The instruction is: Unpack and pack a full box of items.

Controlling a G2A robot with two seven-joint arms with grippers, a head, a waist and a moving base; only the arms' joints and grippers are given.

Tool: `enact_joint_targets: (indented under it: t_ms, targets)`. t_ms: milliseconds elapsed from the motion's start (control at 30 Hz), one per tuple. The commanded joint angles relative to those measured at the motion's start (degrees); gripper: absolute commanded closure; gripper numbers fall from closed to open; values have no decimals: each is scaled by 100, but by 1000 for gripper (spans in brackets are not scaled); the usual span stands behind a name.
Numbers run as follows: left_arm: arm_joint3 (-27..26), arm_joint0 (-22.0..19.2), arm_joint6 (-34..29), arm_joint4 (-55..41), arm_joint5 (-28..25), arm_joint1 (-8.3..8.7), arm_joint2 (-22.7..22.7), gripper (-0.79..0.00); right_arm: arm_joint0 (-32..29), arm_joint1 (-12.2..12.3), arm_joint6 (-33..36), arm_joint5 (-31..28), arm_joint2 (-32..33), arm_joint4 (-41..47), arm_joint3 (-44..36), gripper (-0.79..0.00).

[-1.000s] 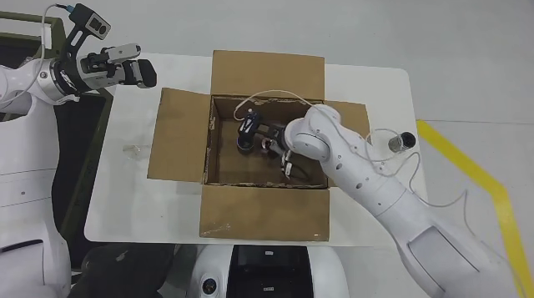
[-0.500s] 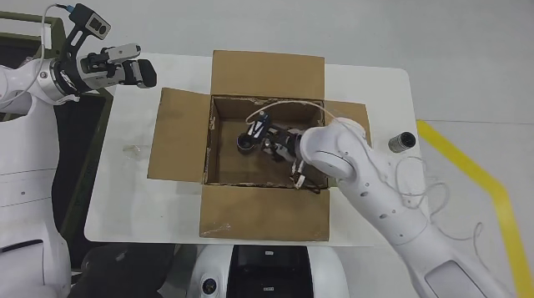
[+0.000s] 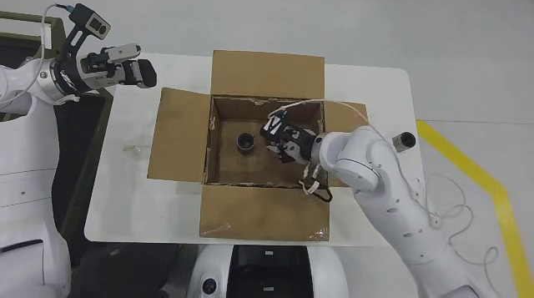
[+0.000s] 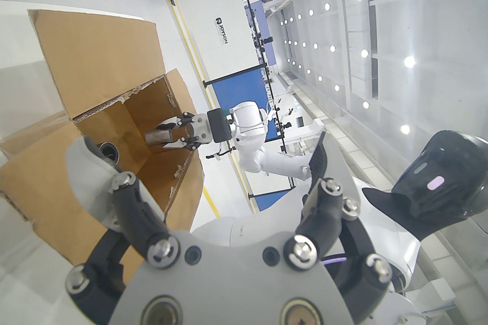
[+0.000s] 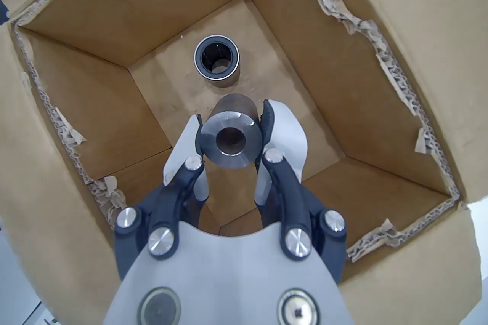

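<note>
right gripper point(image 5: 232, 121) clamped on grey hollow steel cylinder point(image 5: 231, 141), hanging inside the open brown cardboard box point(image 5: 324, 37) | risk: smooth metal, small grip, so it might slip and smack the black-rimmed metal sleeve point(image 5: 216, 60) standing below | left gripper point(image 3: 147, 73) spread wide, empty, off by the table's edge

- Box point(image 3: 179, 135): plain brown cardboard with paler torn edges.
- Steel cylinder point(image 5: 231, 141) above the box floor: grey face, brownish side.
- Black cylinder point(image 5: 216, 60) on the box floor: silvery rim.
- Right claw point(image 5: 232, 120): white fingers, black links, grey plate.
- Counter point(image 3: 125, 206) under the box: white.
</note>
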Motion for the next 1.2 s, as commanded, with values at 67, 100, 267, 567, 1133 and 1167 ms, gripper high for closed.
enact_joint_targets:
  t_ms: [67, 100, 267, 567, 1133, 1167]
  targets:
    - [0, 0, 0, 0, 0, 0, 0, -785, -127, 45, -61, 17, 145, 48, -213, 0]
    - [0, 0, 0, 0, 0, 0, 0, -785, -176, 58, -103, 59, 212, 93, -272, 0]
    - [0, 0, 0, 0, 0, 0, 0, -785, -192, 62, -105, 70, 232, 109, -291, 0]
    - [0, 0, 0, 0, 0, 0, 0, -785, -192, 62, -105, 70, 232, 109, -291, 0]
    - [0, 0, 0, 0, 0, 0, 0, -785, -326, 97, -178, 113, 309, 76, -352, 0]
    - [0, 0, 0, 0, 0, 0, 0, -785, -363, 111, -134, 175, 349, 8, -418, 0]
